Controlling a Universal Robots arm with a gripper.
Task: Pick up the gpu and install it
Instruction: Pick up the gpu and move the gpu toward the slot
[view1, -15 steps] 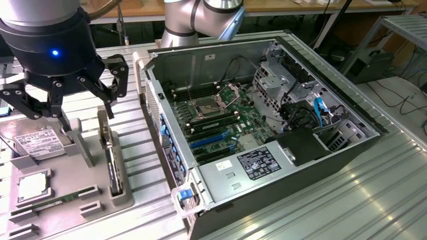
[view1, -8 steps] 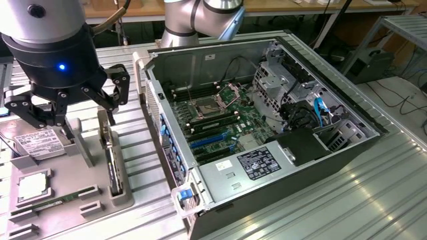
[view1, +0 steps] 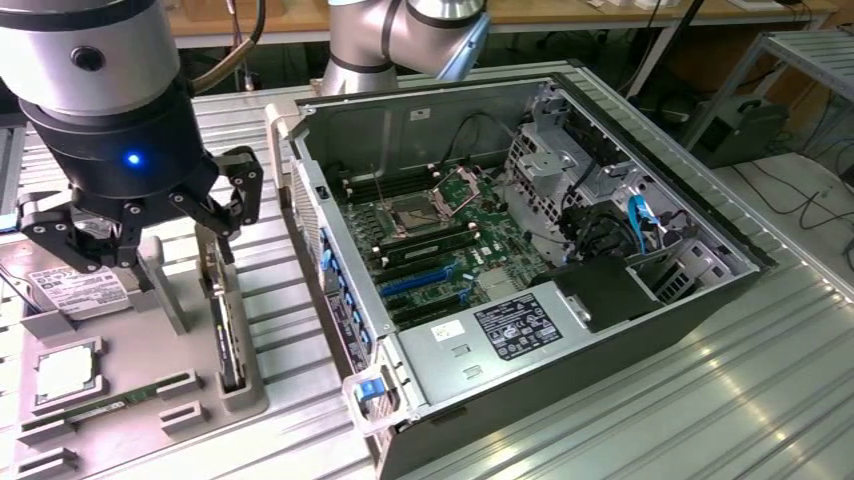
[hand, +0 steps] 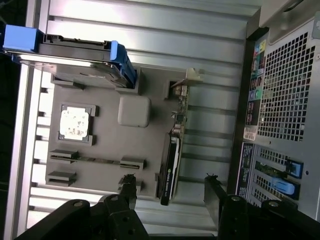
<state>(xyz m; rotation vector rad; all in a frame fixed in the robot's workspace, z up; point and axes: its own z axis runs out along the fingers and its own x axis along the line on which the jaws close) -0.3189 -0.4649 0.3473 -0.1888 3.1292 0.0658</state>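
End effector (hand: 170, 184), jaws spread, over gpu (view1: 230, 340); its far end partly hidden.

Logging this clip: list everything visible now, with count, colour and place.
table: one, silver, under everything
tray: one, grey, on table at exterior view's left
gpu: one, black with silver bracket, on edge in tray slot
hard drive: one, silver with white label, in tray
processor chip: one, silver, in tray pocket
memory stick: one, green, on edge in tray
computer case: one, black and silver, open, beside tray
motherboard: one, green, inside case
arm: one, silver and black, above tray
tool: one, black, open, above gpu
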